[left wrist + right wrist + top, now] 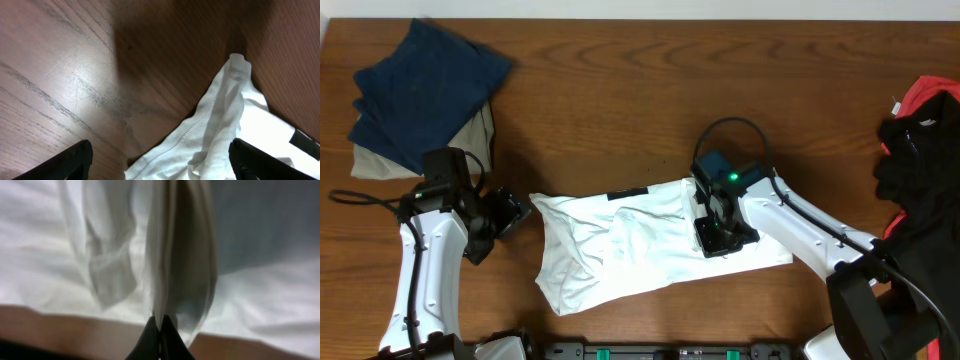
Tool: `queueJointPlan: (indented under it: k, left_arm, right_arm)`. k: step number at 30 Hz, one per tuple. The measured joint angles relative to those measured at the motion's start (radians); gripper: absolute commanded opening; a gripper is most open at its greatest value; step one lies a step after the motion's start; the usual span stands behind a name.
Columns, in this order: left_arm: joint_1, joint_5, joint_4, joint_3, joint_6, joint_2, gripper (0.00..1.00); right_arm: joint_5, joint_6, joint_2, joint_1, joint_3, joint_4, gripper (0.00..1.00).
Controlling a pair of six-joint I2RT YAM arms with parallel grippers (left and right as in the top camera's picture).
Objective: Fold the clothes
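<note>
Right gripper [161, 324] is clamped on a T-shirt [620, 250] fold; the shirt's length runs leftward toward the spread-fingered left gripper [510, 213].

The white T-shirt [620, 250] lies wrinkled and partly folded, plain side up, mid-table nearer the near edge, a thin black strip showing at its far side

A dark brown wooden table [620, 90] is shown from above. A crumpled white T-shirt [630, 245] is spread across its middle. At the far left corner a beige garment [478, 135] is laid, partly covered by a navy one [420, 80]. A red and black heap [920, 150] is seen at the right edge.
</note>
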Motion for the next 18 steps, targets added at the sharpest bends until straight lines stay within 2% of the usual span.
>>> queueJointPlan:
  k: [8, 18]
  left_arm:
    - [0.0, 0.0, 0.0, 0.0, 0.0, 0.0, 0.88]
    - [0.0, 0.0, 0.0, 0.0, 0.0, 0.0, 0.88]
  right_arm:
    - [-0.033, -0.013, 0.0, 0.0, 0.051, -0.1, 0.01]
    - [-0.225, -0.174, 0.0, 0.0, 0.051, -0.099, 0.01]
